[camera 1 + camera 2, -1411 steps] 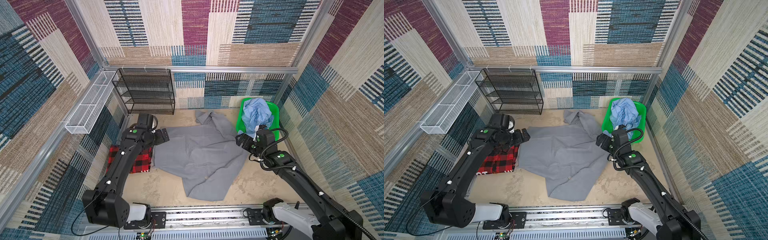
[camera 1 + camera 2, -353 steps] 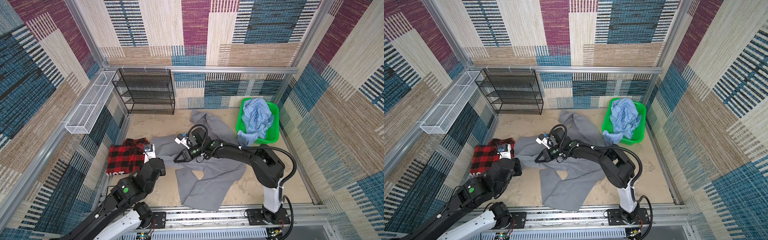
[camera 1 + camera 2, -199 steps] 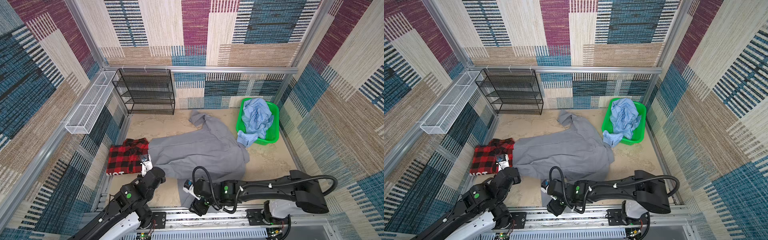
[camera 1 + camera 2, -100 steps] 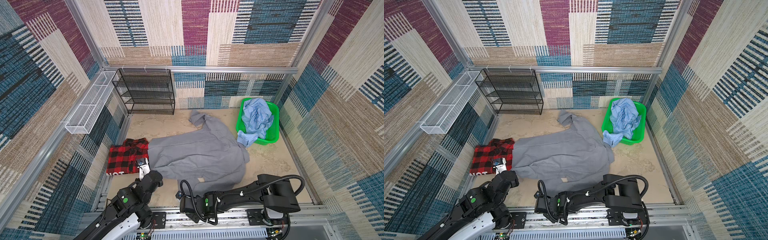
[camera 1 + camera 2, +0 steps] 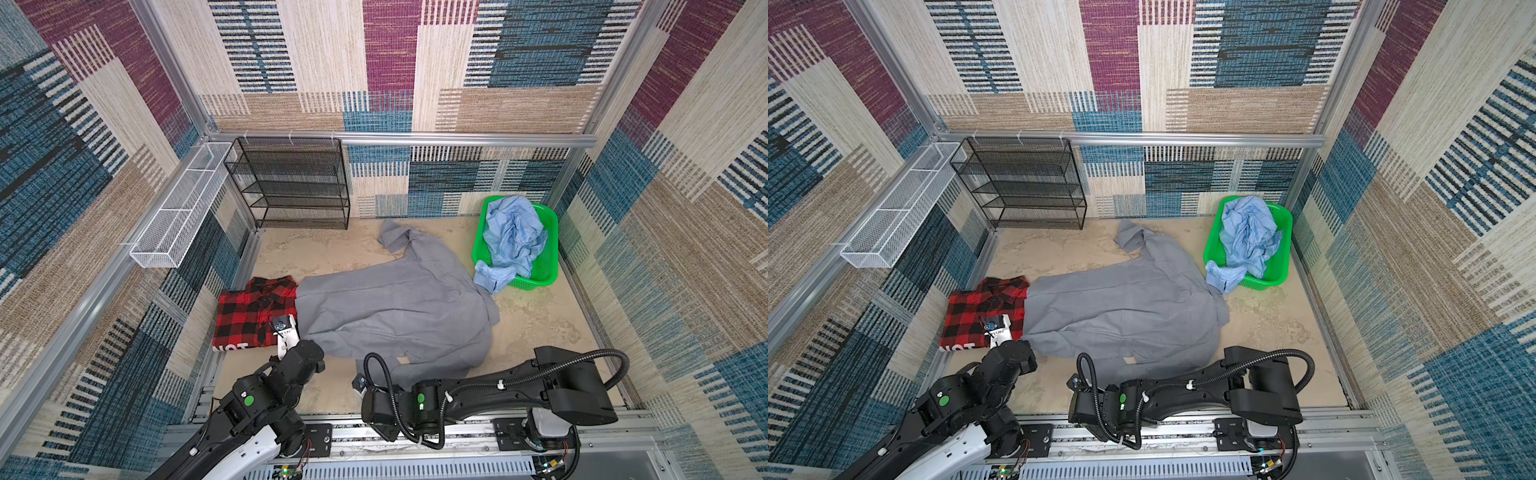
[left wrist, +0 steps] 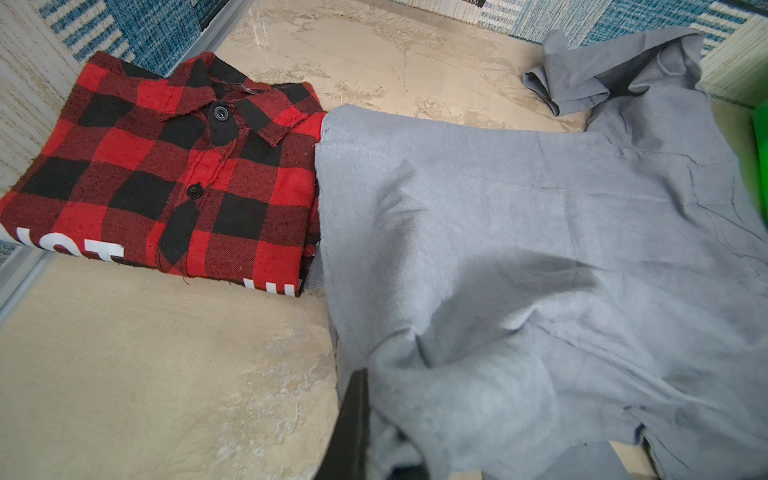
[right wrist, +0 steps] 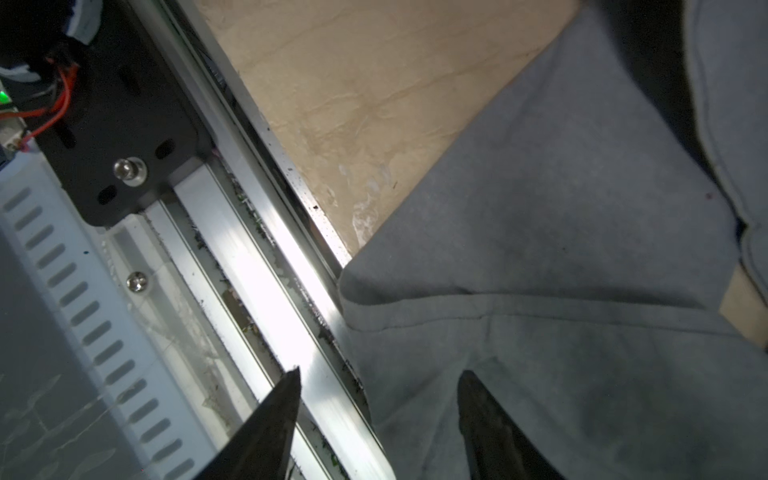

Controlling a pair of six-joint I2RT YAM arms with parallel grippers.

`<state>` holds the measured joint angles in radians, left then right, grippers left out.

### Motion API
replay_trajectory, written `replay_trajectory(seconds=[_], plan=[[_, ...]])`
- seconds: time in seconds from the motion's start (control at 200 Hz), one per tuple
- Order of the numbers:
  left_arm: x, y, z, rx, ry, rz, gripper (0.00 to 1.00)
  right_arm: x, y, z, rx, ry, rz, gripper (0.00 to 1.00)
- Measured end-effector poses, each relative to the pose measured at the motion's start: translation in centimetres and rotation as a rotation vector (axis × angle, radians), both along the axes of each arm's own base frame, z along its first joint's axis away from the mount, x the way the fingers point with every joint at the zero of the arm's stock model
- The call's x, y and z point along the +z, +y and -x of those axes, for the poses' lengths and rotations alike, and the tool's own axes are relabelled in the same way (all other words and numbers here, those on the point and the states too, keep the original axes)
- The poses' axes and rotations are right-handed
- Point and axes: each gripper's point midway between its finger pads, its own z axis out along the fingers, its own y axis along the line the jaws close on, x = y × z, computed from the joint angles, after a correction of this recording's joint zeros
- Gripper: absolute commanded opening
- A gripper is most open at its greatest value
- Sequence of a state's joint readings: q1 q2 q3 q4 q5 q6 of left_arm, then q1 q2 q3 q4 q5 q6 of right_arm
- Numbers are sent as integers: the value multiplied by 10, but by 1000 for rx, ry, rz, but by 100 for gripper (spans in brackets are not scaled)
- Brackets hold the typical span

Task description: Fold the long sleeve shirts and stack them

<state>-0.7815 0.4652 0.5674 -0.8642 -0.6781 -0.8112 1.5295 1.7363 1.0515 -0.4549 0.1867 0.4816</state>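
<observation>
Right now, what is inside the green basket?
A crumpled light blue shirt fills the basket, with one end hanging over its front edge. Whether anything lies underneath the shirt cannot be seen, because it covers the bottom.

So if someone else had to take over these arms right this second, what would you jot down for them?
Left pincer: shut, apparently pinching a near corner of the grey shirt, which lies spread on the table.
Right pincer: open, straddling the grey shirt's near edge and holding nothing.
Plaid shirt: folded at the left, with the grey shirt's hem against it.
Light blue shirt: crumpled in the green basket, one sleeve hanging out.
Done: the plaid one is folded.
Left: fold the grey, fetch and fold the blue, then stack all three.
</observation>
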Motion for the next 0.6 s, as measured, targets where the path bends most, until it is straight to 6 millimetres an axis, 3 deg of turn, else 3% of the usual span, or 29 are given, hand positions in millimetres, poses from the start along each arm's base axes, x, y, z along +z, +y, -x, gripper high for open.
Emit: replay_trajectory(seconds=[0.09,0.17,0.26,0.351,0.436,0.601], plan=[[0,0,0,1,0,0,0,-15,-3,0,1,2,39,46],[1,0,0,1,-4,4,0,-25,-7,-2,3,-11,70,22],[-1,1,1,1,-5,6,0,-26,-7,-4,-3,-22,67,3],[-3,2,2,2,-1,6,0,-21,-13,-4,-11,-18,68,0],[-8,2,3,3,7,8,0,9,-16,-5,-19,-27,12,0],[-28,-4,6,-12,76,11,0,103,-30,-14,-58,-71,-197,0]])
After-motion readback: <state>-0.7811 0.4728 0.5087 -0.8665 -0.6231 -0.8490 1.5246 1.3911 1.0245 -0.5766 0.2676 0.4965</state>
